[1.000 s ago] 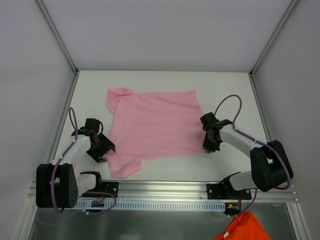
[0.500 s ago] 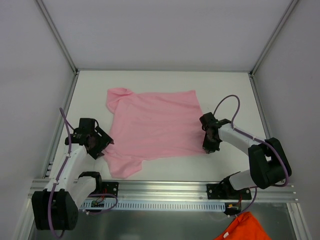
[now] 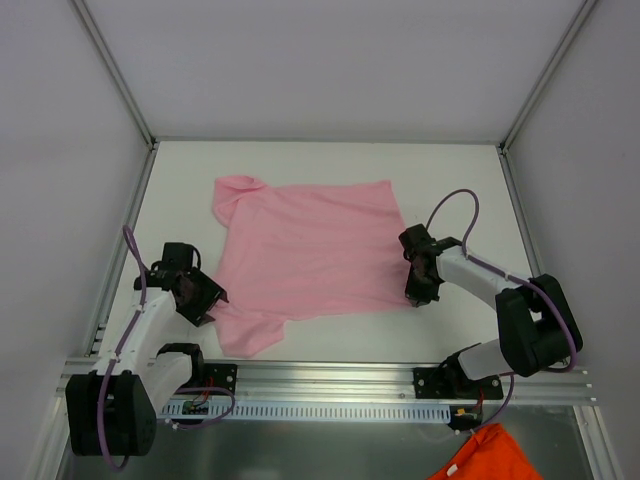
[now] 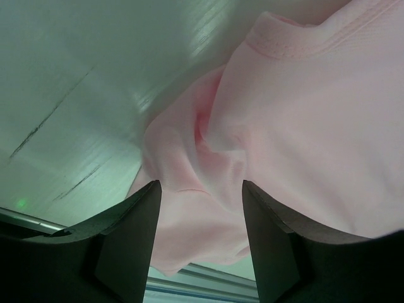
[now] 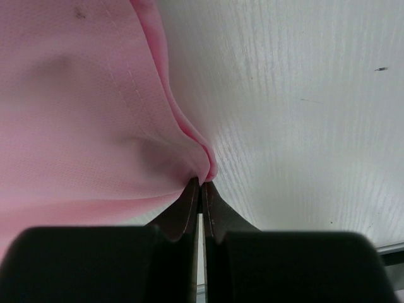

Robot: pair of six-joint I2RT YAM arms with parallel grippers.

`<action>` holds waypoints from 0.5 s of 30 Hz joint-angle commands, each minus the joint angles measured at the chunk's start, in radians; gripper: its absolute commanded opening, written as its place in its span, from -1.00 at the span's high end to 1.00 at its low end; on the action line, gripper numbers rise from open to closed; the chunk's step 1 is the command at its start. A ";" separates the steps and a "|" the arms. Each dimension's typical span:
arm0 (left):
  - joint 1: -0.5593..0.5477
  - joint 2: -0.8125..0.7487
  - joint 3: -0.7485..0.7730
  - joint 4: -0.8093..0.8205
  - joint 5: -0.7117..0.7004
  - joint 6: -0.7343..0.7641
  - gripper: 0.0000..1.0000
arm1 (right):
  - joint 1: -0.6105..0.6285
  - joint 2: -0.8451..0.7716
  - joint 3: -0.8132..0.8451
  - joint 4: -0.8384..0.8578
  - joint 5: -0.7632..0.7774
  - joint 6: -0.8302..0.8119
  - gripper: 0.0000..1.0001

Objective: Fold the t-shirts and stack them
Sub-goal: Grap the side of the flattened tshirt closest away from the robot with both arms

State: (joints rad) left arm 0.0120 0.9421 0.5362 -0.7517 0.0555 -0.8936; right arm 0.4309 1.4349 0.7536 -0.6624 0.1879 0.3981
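A light pink t-shirt (image 3: pixel 305 255) lies spread on the white table (image 3: pixel 450 180), with its near left sleeve (image 3: pixel 245 335) bunched. My left gripper (image 3: pixel 203 298) is just above that sleeve's left edge. In the left wrist view the left gripper (image 4: pixel 201 184) is open, and rumpled sleeve fabric (image 4: pixel 196 221) lies between the two dark fingers (image 4: pixel 136 233) without being pinched. My right gripper (image 3: pixel 416 290) is at the shirt's near right corner. The right wrist view shows the right gripper (image 5: pixel 202 182) shut on a fold of the hem of the t-shirt (image 5: pixel 76 113).
A metal rail (image 3: pixel 330 385) runs along the near edge with both arm bases on it. An orange cloth (image 3: pixel 490 455) lies below the rail at the bottom right. Grey enclosure walls and frame posts (image 3: pixel 115 70) close in the table on three sides.
The left arm swung its elbow and the left gripper drew back a little and rose to just above the sleeve's edge. Its jaws have narrowed slightly. The right arm has stayed still.
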 commanded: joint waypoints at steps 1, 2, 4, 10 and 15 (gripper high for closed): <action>-0.007 -0.017 -0.030 -0.028 0.046 -0.044 -0.09 | -0.006 0.015 0.020 -0.009 0.008 -0.015 0.98; -0.007 -0.019 -0.035 -0.028 0.043 -0.045 -0.09 | -0.006 0.015 0.020 -0.009 0.008 -0.016 0.98; -0.007 -0.019 -0.041 -0.028 0.043 -0.051 -0.09 | -0.006 0.013 0.020 -0.011 0.008 -0.019 0.98; -0.007 -0.054 -0.053 -0.026 0.050 -0.061 -0.09 | -0.006 0.013 0.020 -0.017 0.012 -0.033 0.98; -0.038 -0.112 -0.051 0.003 0.115 -0.039 -0.08 | -0.006 0.027 0.013 -0.017 0.007 -0.041 0.98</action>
State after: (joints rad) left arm 0.0071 0.8577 0.4870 -0.7631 0.1062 -0.9352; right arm 0.4309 1.4395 0.7540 -0.6617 0.1856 0.3721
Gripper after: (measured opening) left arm 0.542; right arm 0.023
